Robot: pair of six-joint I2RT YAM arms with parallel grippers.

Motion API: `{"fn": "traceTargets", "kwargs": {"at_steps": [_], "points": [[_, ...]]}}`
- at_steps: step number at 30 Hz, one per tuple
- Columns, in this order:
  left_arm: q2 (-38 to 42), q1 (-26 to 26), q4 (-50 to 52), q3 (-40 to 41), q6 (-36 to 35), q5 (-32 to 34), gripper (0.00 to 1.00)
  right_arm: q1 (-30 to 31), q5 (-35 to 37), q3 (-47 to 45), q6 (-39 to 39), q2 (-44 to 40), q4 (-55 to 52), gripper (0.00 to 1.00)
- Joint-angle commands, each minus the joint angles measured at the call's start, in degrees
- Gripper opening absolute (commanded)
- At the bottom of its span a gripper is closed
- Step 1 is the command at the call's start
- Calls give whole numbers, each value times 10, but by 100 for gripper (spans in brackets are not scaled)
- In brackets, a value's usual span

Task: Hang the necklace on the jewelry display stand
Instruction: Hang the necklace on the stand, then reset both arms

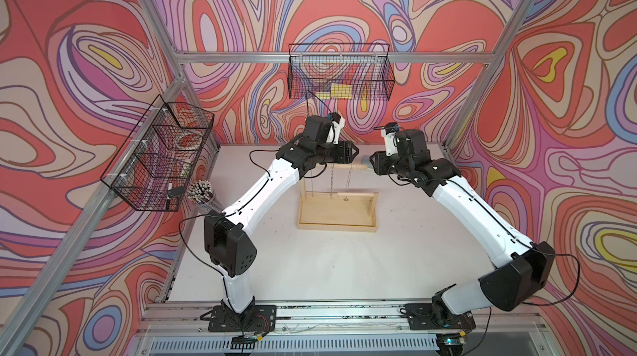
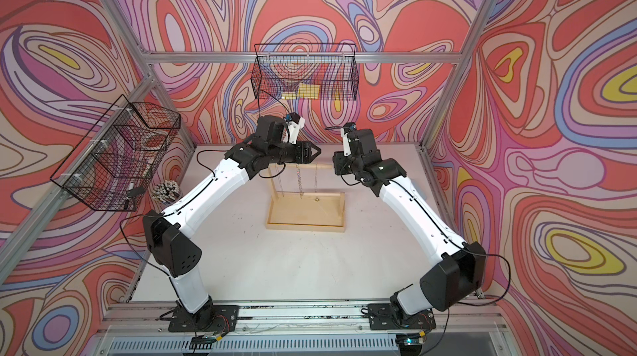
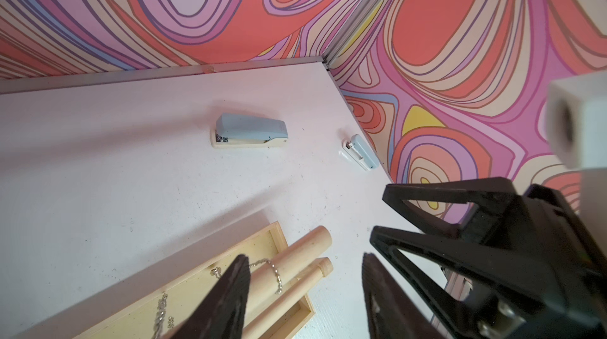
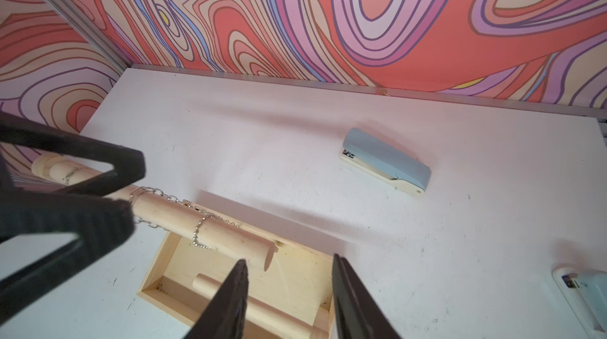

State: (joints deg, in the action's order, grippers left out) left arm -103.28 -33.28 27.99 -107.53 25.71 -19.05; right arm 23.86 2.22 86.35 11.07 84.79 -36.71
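1. The light wooden jewelry display stand (image 1: 336,226) stands on the white table (image 1: 310,268), in the middle of both top views.
2. The silver chain necklace (image 4: 161,193) is looped over the stand's round top bar (image 4: 230,239) and hangs down.
3. The left gripper (image 3: 303,257) is open wide by the chain and holds nothing.
4. The right gripper (image 4: 289,260) is open too, near the bar's end, and it is empty.

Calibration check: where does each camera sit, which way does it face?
Top views: high at the front, facing down and back; left arm, right arm, jewelry display stand.
Left wrist: past the open left end effector to crossbar, large stapler; right end effector shows.
Right wrist: past its own end effector to crossbar; left one shows.
Shared: crossbar, chains, large stapler.
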Motion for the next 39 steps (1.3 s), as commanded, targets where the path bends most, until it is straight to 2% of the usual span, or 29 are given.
{"fn": "traceTargets", "kwargs": {"at_steps": [1, 5, 8, 11, 14, 17, 19, 20, 21, 23, 25, 29, 31, 33, 36, 39], "points": [[39, 1, 43, -13, -15, 11, 66, -1, 12, 2, -10, -34, -14, 58], [102, 1, 90, 43, -28, 69, 79, -1, 63, -74, 1, -91, 38, 93], [154, 4, 114, 111, -34, 120, 92, -1, 107, -124, 2, -111, 65, 98], [195, 9, 136, 182, -32, 167, 99, 0, 163, -167, 5, -104, 90, 98], [244, 24, 125, 273, -10, 198, 99, -1, 148, -243, -16, -125, 163, 98], [292, 59, 89, 374, 39, 226, 99, -1, 122, -421, -62, -211, 414, 98], [310, 81, 83, 417, 49, 249, 99, -1, 151, -529, -71, -260, 566, 98], [317, 84, 82, 433, 42, 270, 99, -1, 168, -564, -89, -276, 608, 98], [321, 86, 74, 445, 23, 284, 99, -1, 189, -574, -102, -286, 617, 98], [336, 85, 20, 498, -15, 297, 99, -2, 221, -546, -115, -285, 540, 98], [353, 86, -37, 555, -60, 303, 99, -1, 242, -524, -123, -262, 509, 98], [408, 91, -171, 659, -140, 357, 99, -13, 310, -589, -138, -239, 642, 98], [432, 96, -238, 707, -188, 358, 99, -38, 307, -622, -128, -232, 696, 98], [435, 104, -286, 734, -202, 391, 99, -70, 299, -640, -115, -213, 727, 98], [415, 139, -353, 768, -219, 397, 99, -110, 275, -655, -110, -170, 771, 98], [390, 167, -450, 820, -256, 387, 98, -120, 266, -663, -134, -111, 831, 98]]}}
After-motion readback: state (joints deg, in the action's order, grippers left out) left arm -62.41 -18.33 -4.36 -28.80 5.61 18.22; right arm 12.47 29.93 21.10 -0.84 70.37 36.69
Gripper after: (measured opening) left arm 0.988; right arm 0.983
